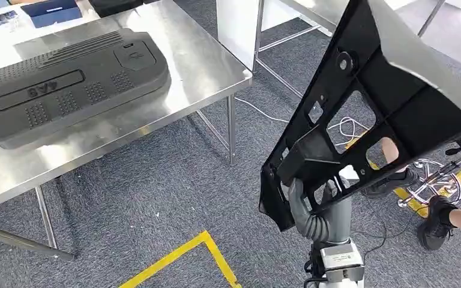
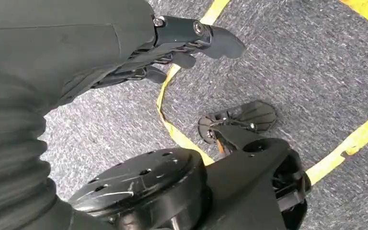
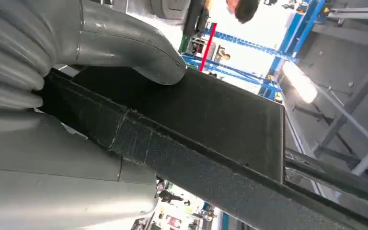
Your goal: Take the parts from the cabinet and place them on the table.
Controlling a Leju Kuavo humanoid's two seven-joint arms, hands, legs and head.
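Head view has the right hand (image 1: 312, 207) clamped on the lower end of a large black plastic panel with cut-out openings (image 1: 372, 108), holding it tilted in the air above the grey carpet floor (image 1: 156, 180), well apart from the stainless steel bench (image 1: 204, 66). On that bench lies a dark grey moulded engine cover (image 1: 66, 84). Right wrist view shows the thick thumb (image 3: 139, 52) pressed on the panel's edge. Left hand (image 2: 172, 48) hangs over the carpet, fingers loosely apart, holding nothing. A person's dark shoes (image 1: 435, 222) stand nearby.
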